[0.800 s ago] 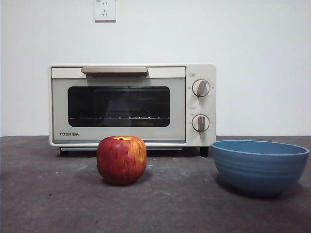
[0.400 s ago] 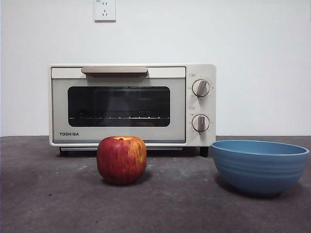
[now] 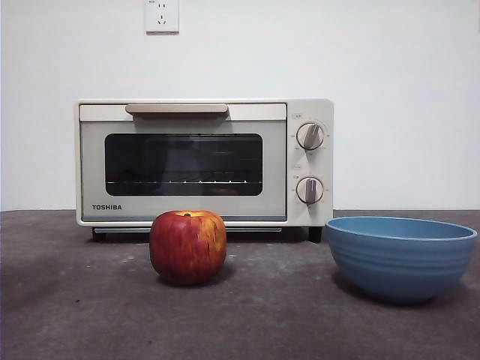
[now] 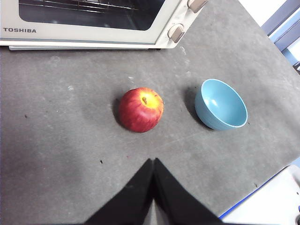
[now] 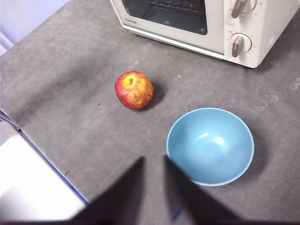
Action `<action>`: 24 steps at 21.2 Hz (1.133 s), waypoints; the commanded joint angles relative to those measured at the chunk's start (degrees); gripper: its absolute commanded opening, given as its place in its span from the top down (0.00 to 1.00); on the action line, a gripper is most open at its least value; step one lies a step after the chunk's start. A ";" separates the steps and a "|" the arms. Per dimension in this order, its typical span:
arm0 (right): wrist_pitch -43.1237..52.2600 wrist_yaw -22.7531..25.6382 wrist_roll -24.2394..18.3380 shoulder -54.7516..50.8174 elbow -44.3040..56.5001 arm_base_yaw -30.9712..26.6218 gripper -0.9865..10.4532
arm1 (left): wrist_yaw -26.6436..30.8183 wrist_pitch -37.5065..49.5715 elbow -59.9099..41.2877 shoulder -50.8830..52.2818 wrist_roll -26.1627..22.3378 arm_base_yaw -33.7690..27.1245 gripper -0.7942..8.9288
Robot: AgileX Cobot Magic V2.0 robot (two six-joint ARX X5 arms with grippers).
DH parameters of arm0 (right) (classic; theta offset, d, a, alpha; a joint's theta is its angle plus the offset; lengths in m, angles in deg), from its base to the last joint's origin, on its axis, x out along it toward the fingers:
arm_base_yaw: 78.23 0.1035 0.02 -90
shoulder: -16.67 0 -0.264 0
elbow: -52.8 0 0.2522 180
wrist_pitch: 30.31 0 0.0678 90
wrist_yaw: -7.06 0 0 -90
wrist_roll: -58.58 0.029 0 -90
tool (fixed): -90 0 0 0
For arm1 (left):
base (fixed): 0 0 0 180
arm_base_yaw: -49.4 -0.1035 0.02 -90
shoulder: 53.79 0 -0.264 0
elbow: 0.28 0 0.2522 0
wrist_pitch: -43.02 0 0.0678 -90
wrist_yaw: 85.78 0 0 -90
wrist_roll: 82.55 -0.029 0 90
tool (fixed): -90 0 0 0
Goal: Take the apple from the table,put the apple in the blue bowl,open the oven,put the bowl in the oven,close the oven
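Front view is showing 0 steps done: apple [image 3: 187, 247] sitting left of the empty blue bowl [image 3: 402, 257], oven [image 3: 204, 163] closed, left gripper [image 4: 153, 165] pressed together, right gripper [image 5: 153, 164] slightly spread.

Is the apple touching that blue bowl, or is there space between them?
Apart. The left wrist view shows the apple and the blue bowl with bare table between them.
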 commanded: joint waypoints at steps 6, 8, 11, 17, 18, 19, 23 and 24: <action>0.79 0.17 4.42 5.64 -1.18 0.66 0.49 | -0.09 0.74 0.98 -0.31 -0.70 0.15 0.91; 2.93 0.20 5.53 9.35 -2.03 2.56 0.49 | -0.09 0.83 0.98 -0.31 -0.68 0.15 0.91; 7.89 2.47 7.98 16.83 -4.90 8.63 0.49 | -0.07 1.09 0.98 -0.31 -0.68 0.15 0.91; 13.62 13.07 8.85 36.98 -16.04 24.57 0.49 | -0.07 1.09 0.98 -0.33 -0.70 0.13 0.91; 13.75 14.36 8.79 40.35 -18.27 26.16 0.49 | -0.07 1.07 0.98 -0.31 -0.70 0.13 0.91; 14.03 15.58 8.68 43.80 -20.55 27.67 0.49 | -0.07 1.07 0.98 -0.31 -0.70 0.15 0.91; 14.86 19.54 8.66 57.33 -28.72 32.20 0.49 | -0.07 1.07 0.98 -0.31 -0.70 0.13 0.91; 15.15 19.56 8.68 59.76 -29.90 32.81 0.49 | -0.07 1.09 0.98 -0.31 -0.70 0.13 0.91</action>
